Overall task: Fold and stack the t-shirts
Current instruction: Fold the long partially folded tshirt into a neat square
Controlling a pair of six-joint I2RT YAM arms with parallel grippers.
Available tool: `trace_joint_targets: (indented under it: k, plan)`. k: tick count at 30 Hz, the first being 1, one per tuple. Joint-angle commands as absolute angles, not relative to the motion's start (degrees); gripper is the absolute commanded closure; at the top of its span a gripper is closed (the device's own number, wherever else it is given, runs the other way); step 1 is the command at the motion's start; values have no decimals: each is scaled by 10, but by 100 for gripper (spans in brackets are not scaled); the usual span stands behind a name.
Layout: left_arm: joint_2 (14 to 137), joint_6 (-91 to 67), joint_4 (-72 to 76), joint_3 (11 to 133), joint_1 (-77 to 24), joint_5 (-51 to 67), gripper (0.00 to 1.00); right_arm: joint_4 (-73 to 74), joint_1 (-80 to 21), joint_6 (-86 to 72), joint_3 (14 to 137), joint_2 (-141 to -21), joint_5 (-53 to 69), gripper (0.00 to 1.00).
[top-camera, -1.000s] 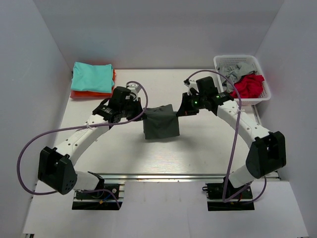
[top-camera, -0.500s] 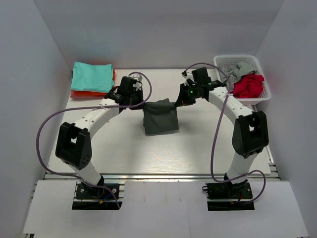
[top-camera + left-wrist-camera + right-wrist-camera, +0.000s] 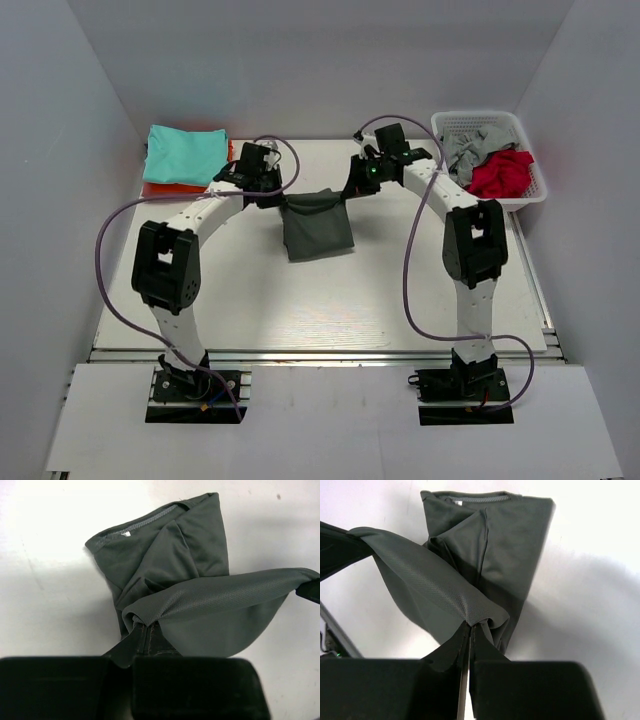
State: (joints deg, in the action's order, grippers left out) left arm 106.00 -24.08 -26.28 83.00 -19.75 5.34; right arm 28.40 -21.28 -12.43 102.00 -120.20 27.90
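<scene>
The dark charcoal grey t-shirt [image 3: 317,228] is partly folded at the middle of the table; its far edge is lifted and stretched between both grippers. My left gripper [image 3: 278,199] is shut on the shirt's left corner [image 3: 134,622]. My right gripper [image 3: 350,192] is shut on the right corner [image 3: 472,621]. The rest of the shirt [image 3: 170,550] hangs down to the table, also in the right wrist view [image 3: 510,545]. A folded teal t-shirt [image 3: 186,153] lies on an orange one [image 3: 160,189] at the far left. Red [image 3: 501,172] and light grey [image 3: 464,150] t-shirts lie in the basket.
A white plastic mesh basket [image 3: 450,122] stands at the far right corner. White walls enclose the table [image 3: 300,310] on three sides. Purple cables loop from both arms.
Both grippers moved away from the arm bases toward the far side, carrying the shirt's held edge with them. The shirt shifted slightly left and farther back.
</scene>
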Motion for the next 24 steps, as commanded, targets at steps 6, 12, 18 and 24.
trace_joint_targets:
  k: [6,12,18,24]
  plan:
    - [1167,-271,-274,985,-130,-9,1,184,-201,-110,1235,-1379,294,13]
    - [1151,-251,-262,977,-120,16,0,102,-205,-103,1113,-1283,283,10]
    - [1120,-213,-185,875,-134,104,4,101,-212,-107,998,-1215,300,11]
    - [1146,-213,-163,863,-139,134,17,136,-220,-97,1054,-1265,269,15]
